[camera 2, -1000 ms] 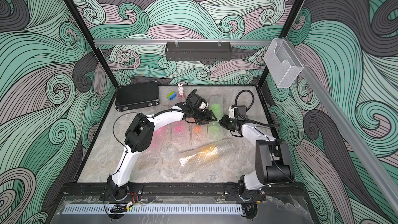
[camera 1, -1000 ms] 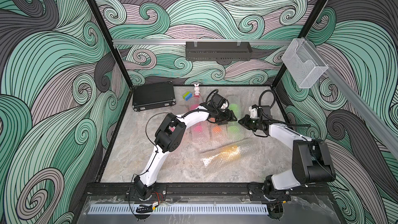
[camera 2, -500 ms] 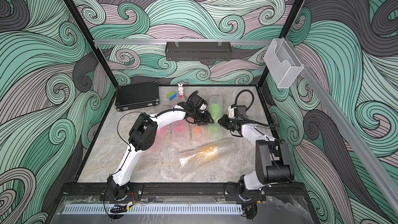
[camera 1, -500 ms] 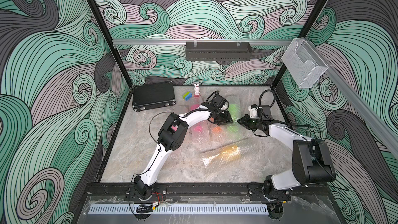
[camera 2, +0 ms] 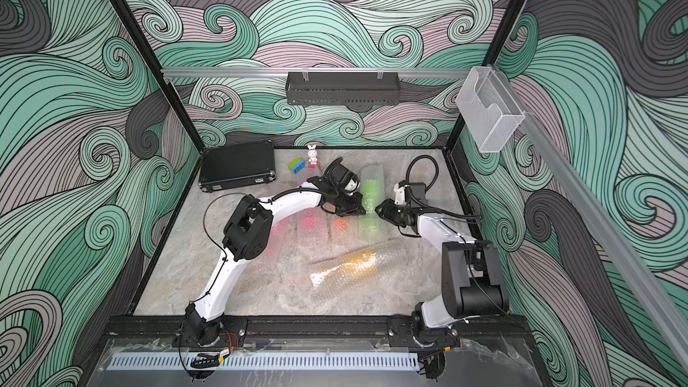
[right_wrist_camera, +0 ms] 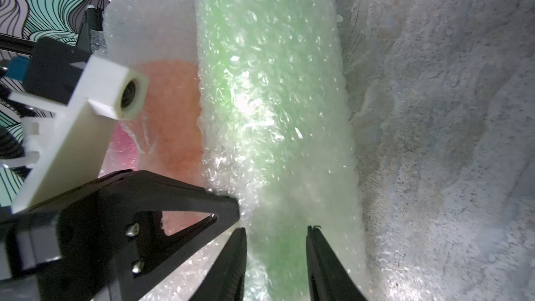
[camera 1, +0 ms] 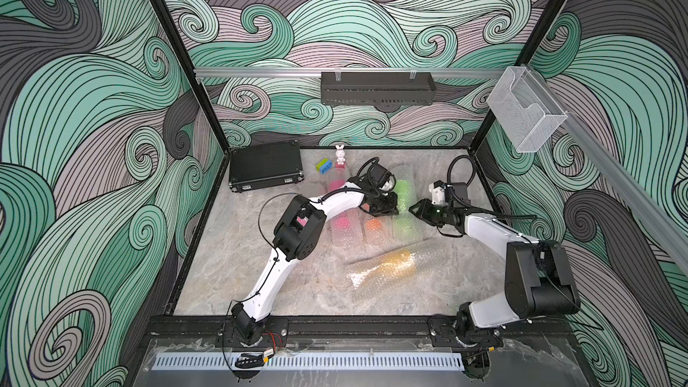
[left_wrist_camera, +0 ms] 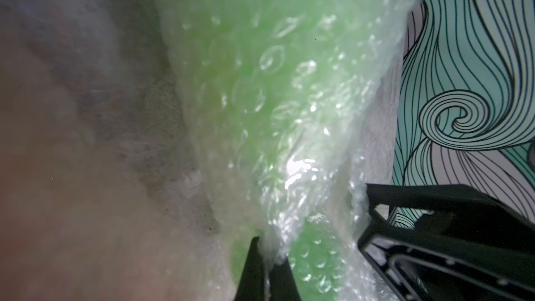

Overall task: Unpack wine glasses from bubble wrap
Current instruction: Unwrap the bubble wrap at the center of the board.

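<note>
The left gripper [left_wrist_camera: 267, 259] is pinched shut on a fold of the clear bubble wrap tube [right_wrist_camera: 272, 88], likely to peel it. The right gripper [right_wrist_camera: 276, 244] stands half open astride it (maybe steadying). Inside, the lime green plastic goblet [camera 1: 403, 188] lies right at the two grippers.

We see a robotics lab test cell: a black frame post [camera 1: 178, 50] and printed swirl walls [camera 1: 74, 143] box in a marble-look tabletop [camera 1: 231, 255], with a left arm [camera 1: 271, 273] and a right arm [camera 1: 487, 228] bolted to the front rail [camera 1: 353, 325]; a black basket [camera 1: 376, 87] hangs on the back wall.
</note>
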Action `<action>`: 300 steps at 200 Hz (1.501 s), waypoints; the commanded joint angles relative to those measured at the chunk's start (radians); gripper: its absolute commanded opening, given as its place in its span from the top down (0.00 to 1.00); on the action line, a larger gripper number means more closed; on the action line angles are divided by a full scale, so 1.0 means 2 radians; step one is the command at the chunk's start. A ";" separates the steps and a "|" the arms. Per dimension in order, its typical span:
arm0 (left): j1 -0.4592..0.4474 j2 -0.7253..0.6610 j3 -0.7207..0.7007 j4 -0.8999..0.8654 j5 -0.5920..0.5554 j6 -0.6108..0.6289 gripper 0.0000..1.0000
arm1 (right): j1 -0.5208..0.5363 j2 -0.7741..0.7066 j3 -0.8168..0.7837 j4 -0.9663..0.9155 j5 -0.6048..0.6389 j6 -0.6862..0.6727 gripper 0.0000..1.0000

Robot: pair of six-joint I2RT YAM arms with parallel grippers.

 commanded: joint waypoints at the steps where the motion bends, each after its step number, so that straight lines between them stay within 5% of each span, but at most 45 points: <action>1: -0.002 -0.008 0.018 -0.013 0.006 0.006 1.00 | 0.004 -0.015 0.017 -0.024 0.026 -0.020 0.55; 28: -0.002 -0.015 0.020 -0.013 0.005 0.005 1.00 | 0.017 -0.023 0.021 -0.032 0.046 -0.025 0.46; 143: -0.008 -0.025 0.041 -0.037 0.006 0.015 1.00 | 0.060 0.028 0.099 -0.110 0.221 -0.072 0.49; 221: -0.008 -0.022 0.053 -0.043 0.008 0.021 1.00 | 0.084 0.023 0.104 -0.120 0.197 -0.080 0.48; 300: -0.009 -0.024 0.057 -0.048 0.009 0.025 1.00 | 0.086 0.059 0.123 -0.134 0.261 -0.083 0.49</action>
